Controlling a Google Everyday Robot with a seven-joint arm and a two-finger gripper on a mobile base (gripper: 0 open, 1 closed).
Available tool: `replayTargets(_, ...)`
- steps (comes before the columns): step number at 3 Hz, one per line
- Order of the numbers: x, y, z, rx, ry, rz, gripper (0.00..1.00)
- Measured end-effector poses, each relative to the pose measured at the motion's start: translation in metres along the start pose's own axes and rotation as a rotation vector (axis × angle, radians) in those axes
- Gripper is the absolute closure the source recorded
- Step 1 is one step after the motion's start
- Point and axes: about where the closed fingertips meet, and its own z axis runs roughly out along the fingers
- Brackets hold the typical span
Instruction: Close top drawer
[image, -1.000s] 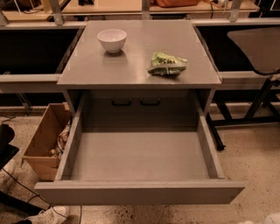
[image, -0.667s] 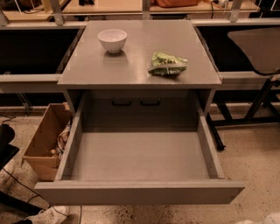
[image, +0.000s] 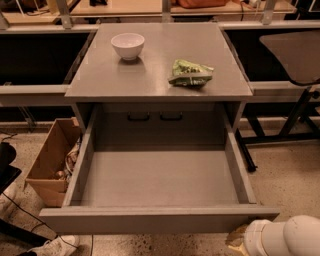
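Camera view, looking down on the grey cabinet (image: 159, 75) from the front. The top drawer (image: 160, 220) is pulled all the way out toward me, and its plain front panel runs across the picture at 6 o'clock. Its grey floor and side walls are bare, and it is not yet closed. At the back of the opening, under the cabinet top, are two dark handles (image: 138, 117) side by side. On the cabinet top, a white bowl (image: 127, 45) stands upright at 11 o'clock. A crumpled green packet (image: 191, 73) lies to the right of the middle of the top, well apart from the bowl. My gripper (image: 245, 240) enters at 5 o'clock in the picture, on the end of the white arm (image: 290, 237). It is just below the right end of the drawer front and holds nothing that I can see. I cannot tell whether it touches the panel, but it is closed. On the speckled floor (image: 290, 175) at 8 o'clock, an open cardboard box (image: 47, 170) sits just beside the drawer's left wall. A white shoe (image: 55, 245) lies at 7 o'clock.
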Motion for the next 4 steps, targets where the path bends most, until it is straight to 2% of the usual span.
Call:
replayTargets(1,-0.006,-0.007,0.003,0.013,-0.013,-0.024,1.00)
replayTargets(2,-0.021,-0.027,0.015,0.049,-0.059,-0.062,1.00)
replayTargets(3,-0.020,-0.027,0.015,0.049,-0.059,-0.062,1.00)
replayTargets(4,-0.040,-0.065,0.029,0.095,-0.115,-0.061,1.00)
